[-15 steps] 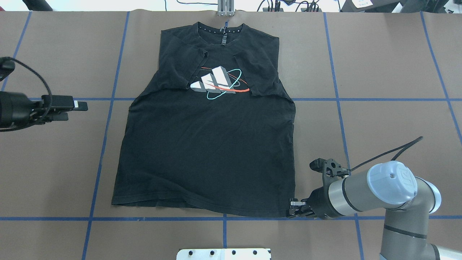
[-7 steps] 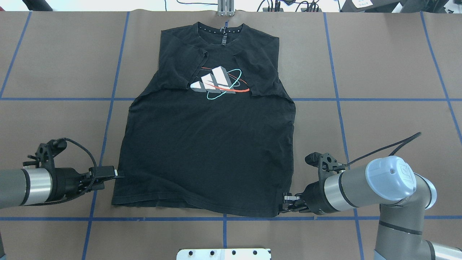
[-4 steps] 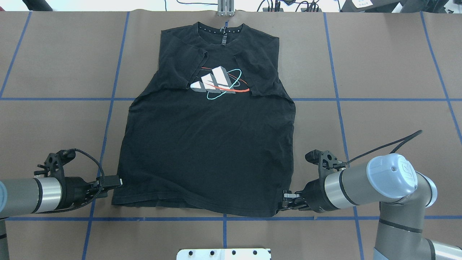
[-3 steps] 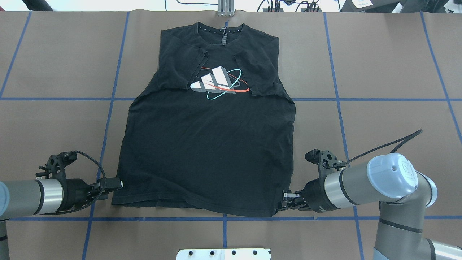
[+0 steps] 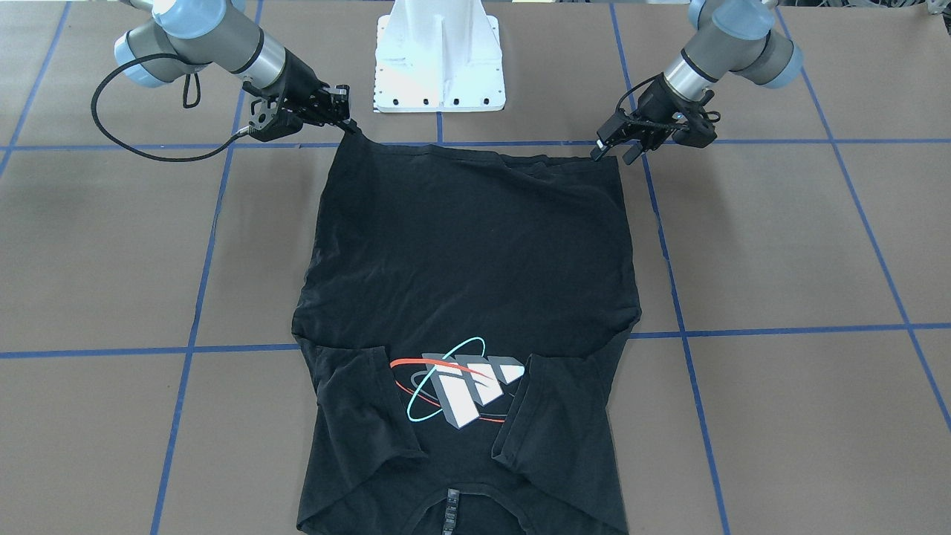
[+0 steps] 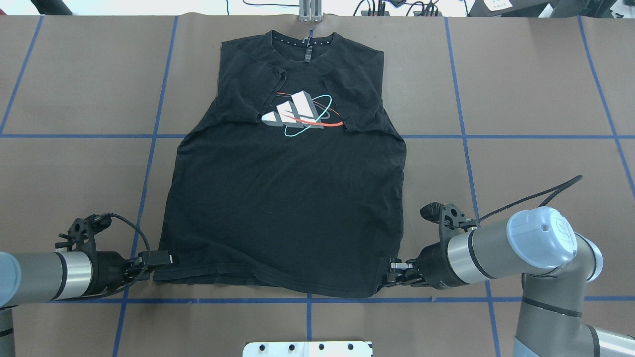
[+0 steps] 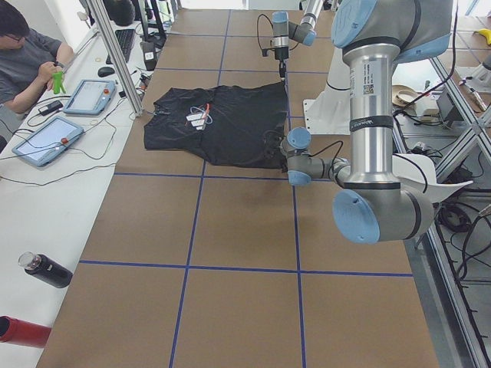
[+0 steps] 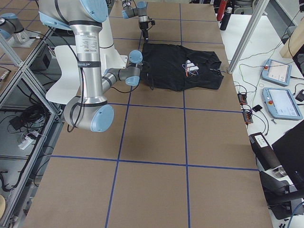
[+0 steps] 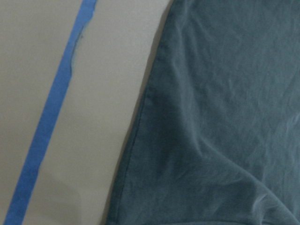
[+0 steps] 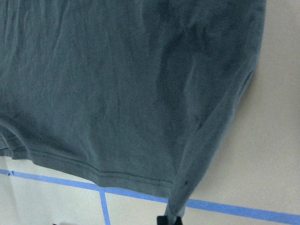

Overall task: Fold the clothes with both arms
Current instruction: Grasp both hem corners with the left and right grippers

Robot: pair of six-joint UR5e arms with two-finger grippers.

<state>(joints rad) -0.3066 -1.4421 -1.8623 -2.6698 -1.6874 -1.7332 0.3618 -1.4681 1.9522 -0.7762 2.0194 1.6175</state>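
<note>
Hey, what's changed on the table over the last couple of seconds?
The left gripper swung from the left of the table toward the robot, to the near left hem corner of the T-shirt; it is still open. The right gripper, clamped on the near right hem corner, drew it slightly inward. The rest of the shirt lay unchanged.

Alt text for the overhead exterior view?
A black T-shirt lies flat, print up, sleeves folded inward, on a brown table gridded with blue tape. The left gripper and right gripper sit at its two near hem corners.
</note>
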